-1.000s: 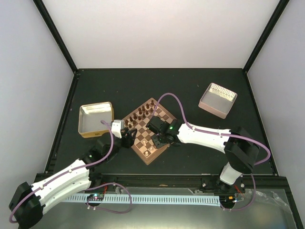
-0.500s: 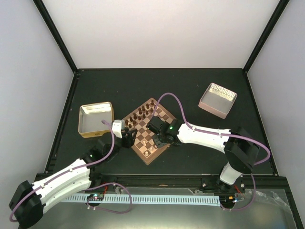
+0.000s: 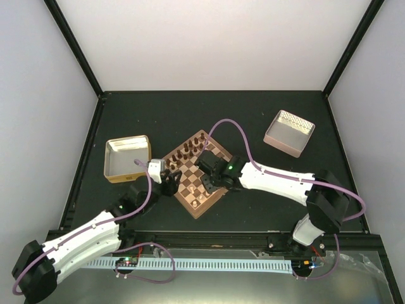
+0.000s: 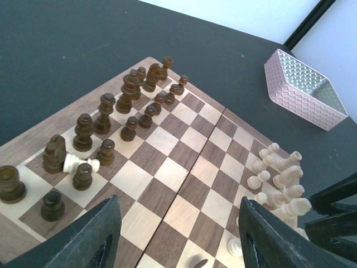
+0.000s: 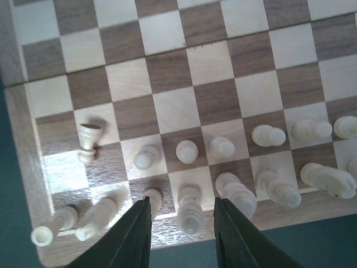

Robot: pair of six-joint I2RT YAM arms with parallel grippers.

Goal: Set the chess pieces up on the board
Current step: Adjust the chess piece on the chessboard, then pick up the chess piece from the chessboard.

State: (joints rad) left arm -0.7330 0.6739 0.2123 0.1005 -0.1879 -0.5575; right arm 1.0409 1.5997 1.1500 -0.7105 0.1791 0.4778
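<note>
Spread wider than a second ago: right gripper (image 5: 182,202). On dark worktop (image 3: 253,120), chessboard (image 3: 218,152) set cornerwise. Right gripper open, straddling without touching an upright cream piece (image 5: 189,215) in the edge row. Left gripper (image 4: 178,206) half open, empty, over the dark chessmen (image 4: 130,92), with a cream pawn (image 4: 81,164) toppled among them.

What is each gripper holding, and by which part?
Nothing. The left gripper is open, empty; the right gripper is open around a cream piece, not gripping it.
</note>
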